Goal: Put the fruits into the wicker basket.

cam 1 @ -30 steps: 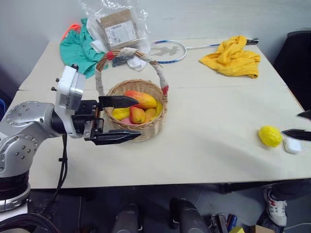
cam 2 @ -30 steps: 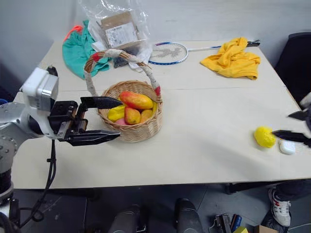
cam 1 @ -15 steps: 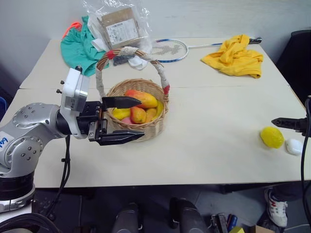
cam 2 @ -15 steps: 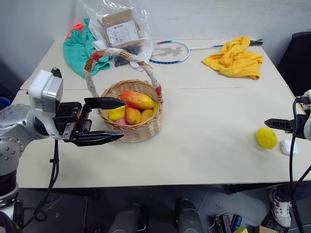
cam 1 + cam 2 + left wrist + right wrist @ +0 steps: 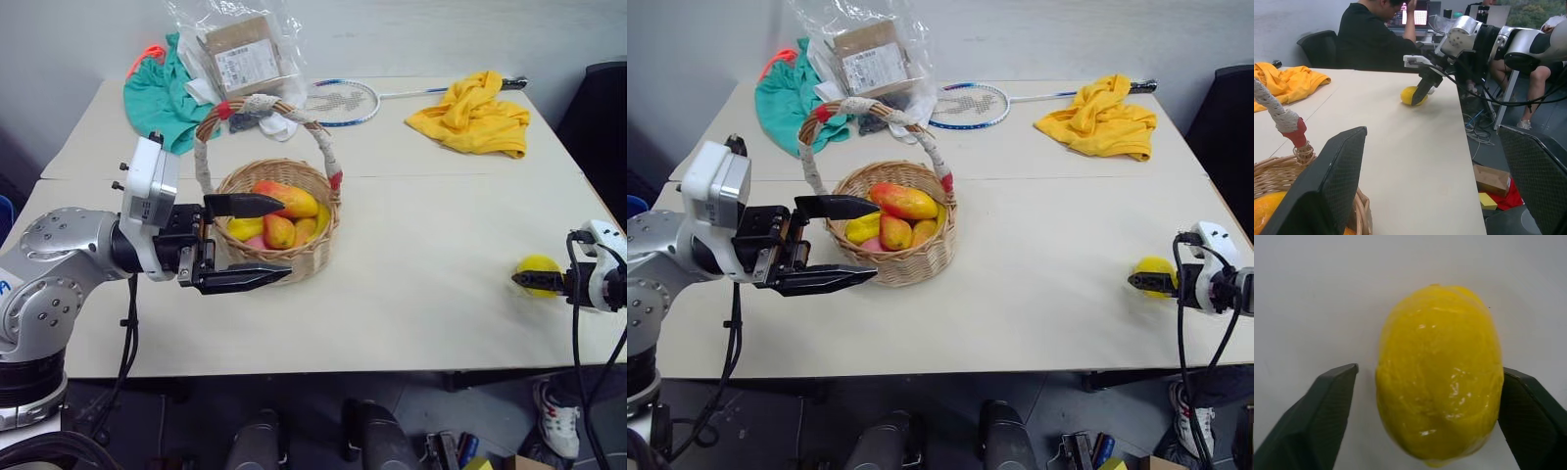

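Right gripper [image 5: 1425, 423] is seen lowered to the table [image 5: 421, 264] near its right edge, its two black fingers [image 5: 1317, 423] set one on either side of the lemon [image 5: 1439, 374]. In the right wrist view a gap of bare tabletop is shown between one finger and the fruit, while the other finger is pressed close to or against the peel; contact there cannot be told, and the fruit is not clamped. The lemon is pictured resting on the tabletop, well apart from the wicker basket [image 5: 312, 257].

Left gripper [image 5: 243, 241] is held level beside the basket, pointing toward it, with its fingers spread wide and nothing between them. The upper finger is seen over the basket's rim, and the lower one lies along the outside of the woven wall; whether they touch it cannot be told.

Several fruits [image 5: 279, 217], orange-red and yellow, are already shown lying inside the basket, under its tall cloth-wrapped handle [image 5: 257, 105].

At the far side of the table, a yellow cloth [image 5: 468, 116], a badminton racket [image 5: 343, 100], a green cloth [image 5: 157, 98] and a clear bag holding a cardboard box [image 5: 240, 54] are seen. A seated person in black [image 5: 1376, 34] is visible beyond the table in the left wrist view.
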### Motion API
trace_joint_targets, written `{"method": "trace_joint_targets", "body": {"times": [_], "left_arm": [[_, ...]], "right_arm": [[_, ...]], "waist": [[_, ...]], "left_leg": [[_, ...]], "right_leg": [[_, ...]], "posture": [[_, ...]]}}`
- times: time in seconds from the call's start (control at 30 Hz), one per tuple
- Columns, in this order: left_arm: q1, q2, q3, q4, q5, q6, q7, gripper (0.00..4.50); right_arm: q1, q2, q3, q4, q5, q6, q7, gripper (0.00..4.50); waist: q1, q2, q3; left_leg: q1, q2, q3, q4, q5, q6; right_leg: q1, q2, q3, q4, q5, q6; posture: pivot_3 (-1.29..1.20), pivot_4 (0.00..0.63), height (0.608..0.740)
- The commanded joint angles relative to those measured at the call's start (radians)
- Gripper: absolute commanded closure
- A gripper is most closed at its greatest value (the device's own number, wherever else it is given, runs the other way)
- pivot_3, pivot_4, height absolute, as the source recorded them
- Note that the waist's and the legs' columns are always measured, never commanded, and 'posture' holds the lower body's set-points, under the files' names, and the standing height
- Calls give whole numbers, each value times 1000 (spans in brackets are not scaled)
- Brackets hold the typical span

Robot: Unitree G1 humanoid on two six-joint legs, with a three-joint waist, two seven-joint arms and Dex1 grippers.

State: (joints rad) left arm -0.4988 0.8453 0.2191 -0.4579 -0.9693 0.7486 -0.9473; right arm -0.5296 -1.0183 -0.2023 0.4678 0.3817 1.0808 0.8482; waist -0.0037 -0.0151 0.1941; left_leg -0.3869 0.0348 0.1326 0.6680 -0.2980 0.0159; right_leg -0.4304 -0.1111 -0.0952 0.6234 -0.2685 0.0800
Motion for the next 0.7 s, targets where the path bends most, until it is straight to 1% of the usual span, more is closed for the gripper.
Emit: {"method": "trace_joint_targets", "body": {"times": [0.03, 0.1, 0.13, 0.2, 0.27, 0.33, 0.43, 0.47, 0.5, 0.53, 0.6, 0.7], "left_arm": [[-17, 17, 32, -7, 0, -14, 6, 0], [-14, 19, 36, -6, 1, -14, 9, 0], [-11, 20, 41, -6, 0, -13, 14, 0], [2, 24, 59, -4, -6, -6, 25, 0], [27, 39, 96, 1, -17, 5, 31, 0], [48, 53, 122, 4, -26, 13, 34, 0], [81, 81, 166, 6, -34, 27, 27, 0], [102, 104, 198, 12, -35, 37, 17, 0], [116, 119, 218, 16, -36, 42, 11, 0], [129, 138, 240, 23, -34, 46, 3, 0], [139, 159, 259, 36, -28, 46, -2, 0], [134, 176, 261, 47, -20, 39, -4, 0]], "right_arm": [[-6, -13, -18, -24, 15, -34, 37, 1723], [-5, -18, -23, -31, 25, -51, 63, 1967], [2, -18, -28, -53, 38, -71, 90, 1970], [31, -12, -42, -162, 97, -85, 169, 1970], [48, 14, -55, -360, 224, -14, 234, 1970], [44, 39, -62, -493, 314, 52, 244, 1970], [5, 95, -31, -653, 400, 94, 213, 1970], [-76, 181, 4, -706, 442, 122, 159, 1970], [-135, 243, 27, -736, 470, 144, 117, 1970], [-204, 325, 67, -754, 478, 150, 69, 1970], [-288, 441, 136, -751, 449, 143, -2, 1970], [-372, 573, 239, -689, 371, 92, -84, 1970]], "waist": [[0, 0, 0], [0, 0, 0], [0, 0, 0], [0, 0, 0], [-3, 0, 0], [-10, 0, 0], [-6, 0, 0], [-6, 0, 0], [-11, -1, 0], [-18, -1, 0], [-24, -1, 0], [-21, -1, 0]], "left_leg": [[0, 0, 0, 0, 0, 0], [0, 0, 0, 0, 0, 0], [0, 0, 0, 0, 0, 0], [0, 0, 0, 0, 0, 0], [0, 1, 0, 0, 0, 0], [1, 2, 0, -1, 0, -1], [0, 3, -2, -1, 0, -2], [0, 2, -2, -1, 0, -1], [0, 2, -2, -1, -1, -1], [0, 3, -2, 0, -1, -2], [0, 3, -3, -1, -1, -2], [-2, 3, -6, -2, -1, -4]], "right_leg": [[0, 0, 0, 0, 0, 0], [0, 0, 0, 0, 0, 0], [0, 0, 0, 0, 0, 0], [0, 0, 0, 0, 0, 0], [0, 1, 0, 0, 0, 0], [0, 1, 0, 0, 0, 0], [0, 1, -1, 0, 0, -1], [0, 1, -1, 0, 0, -1], [0, 0, -1, 0, 0, -1], [0, 0, -2, 0, 0, -1], [-1, -1, -2, 1, 0, -2], [-2, -2, -2, 3, -2, -5]], "posture": [[0, 150, 740], [0, 150, 740], [0, 150, 740], [0, 150, 740], [0, 150, 740], [0, 150, 740], [0, 150, 740], [0, 150, 740], [0, 150, 740], [0, 150, 740], [0, 150, 740], [0, 150, 740]]}}
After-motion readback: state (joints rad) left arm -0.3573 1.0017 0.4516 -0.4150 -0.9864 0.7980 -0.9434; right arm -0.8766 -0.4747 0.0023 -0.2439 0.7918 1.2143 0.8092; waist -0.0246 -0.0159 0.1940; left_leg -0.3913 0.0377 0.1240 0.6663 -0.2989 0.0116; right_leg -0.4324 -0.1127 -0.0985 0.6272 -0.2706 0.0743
